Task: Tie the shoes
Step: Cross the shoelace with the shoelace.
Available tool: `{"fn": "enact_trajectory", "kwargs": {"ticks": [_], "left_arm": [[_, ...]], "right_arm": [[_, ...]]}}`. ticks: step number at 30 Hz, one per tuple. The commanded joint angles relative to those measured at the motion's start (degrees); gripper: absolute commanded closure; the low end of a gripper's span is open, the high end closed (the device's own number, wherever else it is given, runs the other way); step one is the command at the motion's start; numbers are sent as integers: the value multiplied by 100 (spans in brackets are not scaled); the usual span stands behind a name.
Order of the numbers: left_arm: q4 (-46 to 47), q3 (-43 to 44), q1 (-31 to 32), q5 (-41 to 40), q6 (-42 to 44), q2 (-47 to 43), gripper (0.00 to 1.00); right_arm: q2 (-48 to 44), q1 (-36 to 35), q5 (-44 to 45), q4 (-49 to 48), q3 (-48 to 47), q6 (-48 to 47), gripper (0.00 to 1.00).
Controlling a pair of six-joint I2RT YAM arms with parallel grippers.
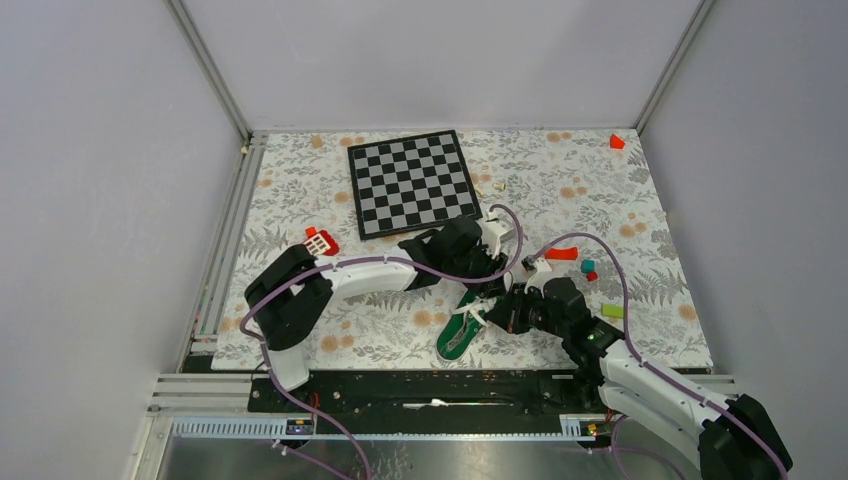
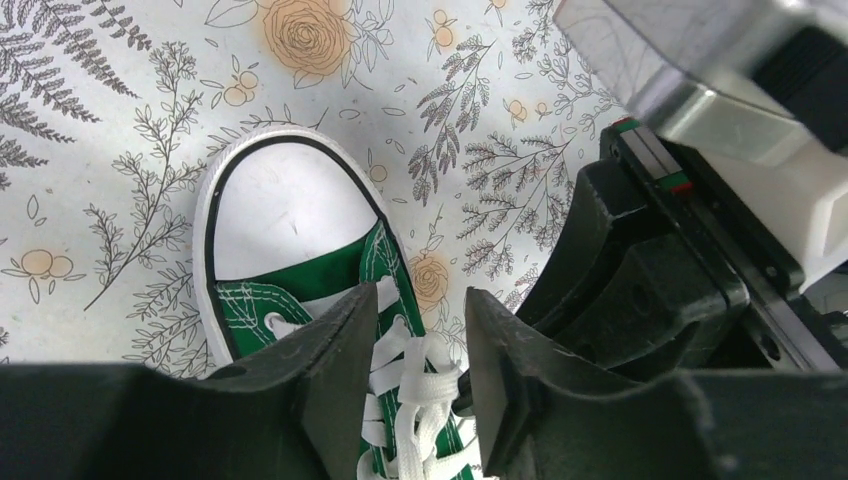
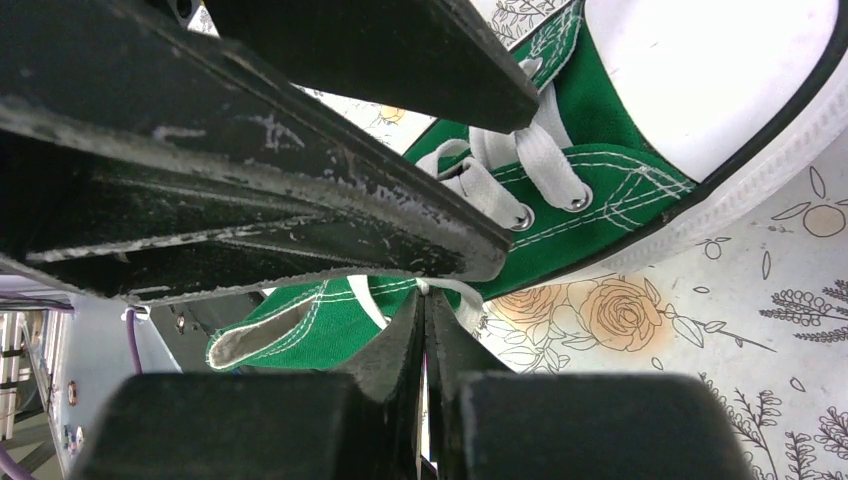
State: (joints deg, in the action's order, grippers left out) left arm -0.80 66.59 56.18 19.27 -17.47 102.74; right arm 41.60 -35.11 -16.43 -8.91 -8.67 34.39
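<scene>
1. Your left pincer (image 2: 420,310) has its jaws apart, and the white laces (image 2: 415,400) show in the gap between them.
2. Your right pincer (image 3: 425,300) is closed, its tips pinching a strand of the white laces just beside the shoe's flank.
3. The sneaker (image 2: 290,215) lies on the counter (image 2: 120,100) directly beneath both pincers, with its toe past the left fingertips.
4. It is green canvas with white stitching and metal eyelets. The toe cap and sole are white, edged with a black line.
</scene>
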Motion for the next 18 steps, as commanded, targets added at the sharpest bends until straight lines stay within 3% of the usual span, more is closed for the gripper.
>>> {"fn": "enact_trajectory", "kwargs": {"ticks": [1,8,18], "left_arm": [[-56,337,-9,181,212,97,59],[-471,477,-11,375,361,220,54],[-697,602,-11,314,526,277,69]], "right_arm": [[61,-47,13,-164,-98,-62,100],[118,-45,17,-199,-103,-56,100],[215,-48,3,-256,-132,-55,100]]}}
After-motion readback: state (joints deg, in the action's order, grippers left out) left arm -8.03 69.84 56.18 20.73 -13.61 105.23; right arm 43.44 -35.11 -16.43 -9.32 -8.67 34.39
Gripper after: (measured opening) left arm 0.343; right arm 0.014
